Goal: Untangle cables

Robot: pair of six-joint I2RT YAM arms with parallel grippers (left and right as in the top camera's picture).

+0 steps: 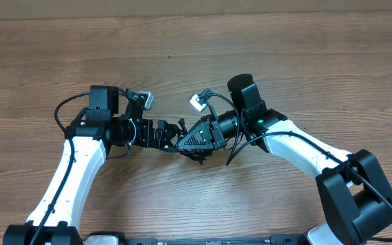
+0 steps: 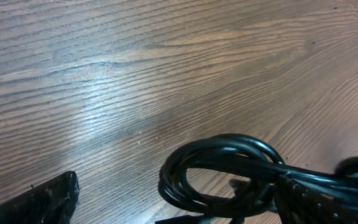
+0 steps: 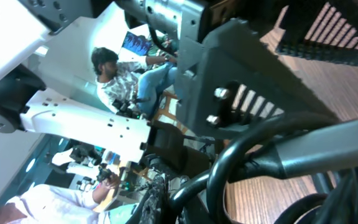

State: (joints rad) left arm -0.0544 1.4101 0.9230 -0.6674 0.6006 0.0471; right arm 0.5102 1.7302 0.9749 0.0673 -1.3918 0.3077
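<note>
The cables point(image 2: 219, 144) are a small knot of thin black wires, coiled into a loop that hangs well above the wooden table point(image 2: 104, 81). My left gripper point(image 2: 179, 208) is open, with one dark finger point(image 2: 45, 202) at the lower left, and the loop lies between its jaws. Overhead, the left gripper point(image 1: 160, 135) points right and meets my right gripper point(image 1: 182, 141), which points left at mid-table. The right gripper point(image 3: 173, 196) is shut on the cables point(image 3: 215, 174). A grey plug end point(image 3: 328, 149) sticks out to the right.
Bare wood-grain table point(image 1: 264, 61) stretches all round the two grippers. The back edge point(image 1: 182, 13) runs along the top. Thicker black arm cables point(image 1: 65, 112) loop beside each wrist. The left arm's body point(image 3: 92, 118) fills much of the right wrist view.
</note>
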